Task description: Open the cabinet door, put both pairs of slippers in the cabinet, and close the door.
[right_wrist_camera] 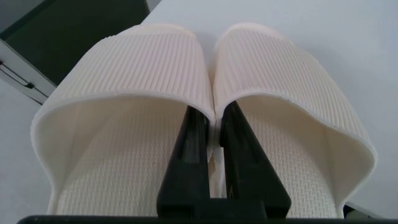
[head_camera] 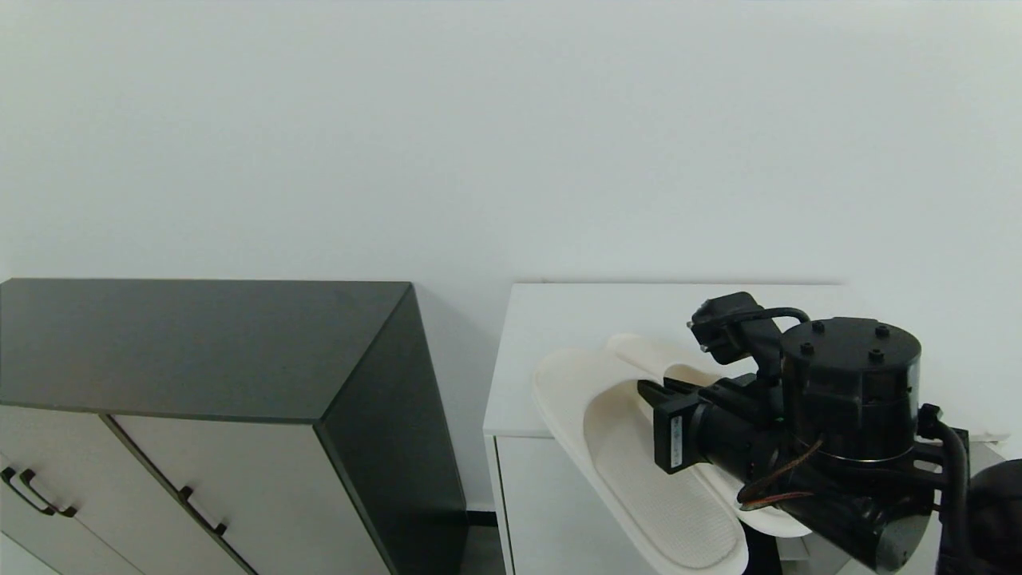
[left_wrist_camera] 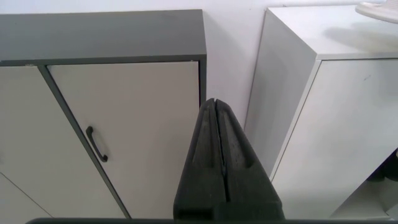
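**Status: Right Claw Clamped on Slipper Pair, Cabinet Doors Shut**

In the head view the cabinet [head_camera: 200, 343], dark on top and sides with pale doors, occupies the 8 o'clock area. Its doors sit flush with the frame, and the dark bar handles [head_camera: 200, 511] are untouched. A white stand [head_camera: 559, 319] stands just beside the cabinet at 4 o'clock, with a narrow gap between the two.

The pair of cream slippers [head_camera: 639, 479] is held side by side over the stand's top. The toes point toward the wall [head_camera: 511, 120] at 12 o'clock, and the heels project past the front edge toward 6 o'clock. The soles are raised off the top.

The right gripper [head_camera: 648, 393] enters the pair from the heel end. In the right wrist view one of its fingers [right_wrist_camera: 186, 155] sits inside each slipper. The two adjoining inner strap walls are pinched between them, so the claw is grasping the pair.

The left gripper [left_wrist_camera: 215, 118] hangs in front of the cabinet, near the door [left_wrist_camera: 124, 124] closest to the stand but apart from it. It is on the stand side of that door's handle [left_wrist_camera: 96, 144]. Its fingers are pressed together with nothing between them, so the claw is clenched
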You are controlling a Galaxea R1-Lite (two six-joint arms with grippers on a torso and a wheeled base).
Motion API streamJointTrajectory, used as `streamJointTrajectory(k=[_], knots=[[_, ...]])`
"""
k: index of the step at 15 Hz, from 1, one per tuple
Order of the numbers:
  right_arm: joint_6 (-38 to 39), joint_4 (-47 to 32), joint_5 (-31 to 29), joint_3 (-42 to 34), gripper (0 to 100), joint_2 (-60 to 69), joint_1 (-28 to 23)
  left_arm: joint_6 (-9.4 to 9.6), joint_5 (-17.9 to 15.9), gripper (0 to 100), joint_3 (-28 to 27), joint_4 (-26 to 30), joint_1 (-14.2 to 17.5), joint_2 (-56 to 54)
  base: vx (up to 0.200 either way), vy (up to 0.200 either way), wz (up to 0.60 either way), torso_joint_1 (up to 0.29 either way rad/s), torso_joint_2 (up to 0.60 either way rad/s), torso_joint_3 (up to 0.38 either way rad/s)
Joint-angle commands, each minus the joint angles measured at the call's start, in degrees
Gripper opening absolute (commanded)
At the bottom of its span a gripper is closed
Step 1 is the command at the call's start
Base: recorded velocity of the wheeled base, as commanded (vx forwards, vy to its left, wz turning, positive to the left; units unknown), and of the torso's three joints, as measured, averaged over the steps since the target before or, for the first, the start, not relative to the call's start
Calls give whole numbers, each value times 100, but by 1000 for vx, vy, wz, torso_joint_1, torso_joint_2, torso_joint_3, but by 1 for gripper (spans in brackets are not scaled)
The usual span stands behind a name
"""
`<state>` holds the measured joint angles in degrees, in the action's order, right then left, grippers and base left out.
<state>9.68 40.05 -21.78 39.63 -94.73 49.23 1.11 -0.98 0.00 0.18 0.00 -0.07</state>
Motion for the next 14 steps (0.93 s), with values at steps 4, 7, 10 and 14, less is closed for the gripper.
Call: streamJointTrajectory(k=[4,7,10,14], knots=[[8,3,-1,-26,0,-10,17,3,1,0,0,-1,0,7,-200,0,0,4,4,5],[-1,3,-1,-78,0,-19,17,3,1,0,0,-1,0,7,-200,0,0,-6,-1,2],[-1,3,-10,-70,0,-19,8,-5,1,0,0,-1,0,7,-133,0,0,2,-2,2],[-1,3,8,-87,0,-10,-9,-5,1,0,0,-1,0,7,0,0,0,0,0,0]])
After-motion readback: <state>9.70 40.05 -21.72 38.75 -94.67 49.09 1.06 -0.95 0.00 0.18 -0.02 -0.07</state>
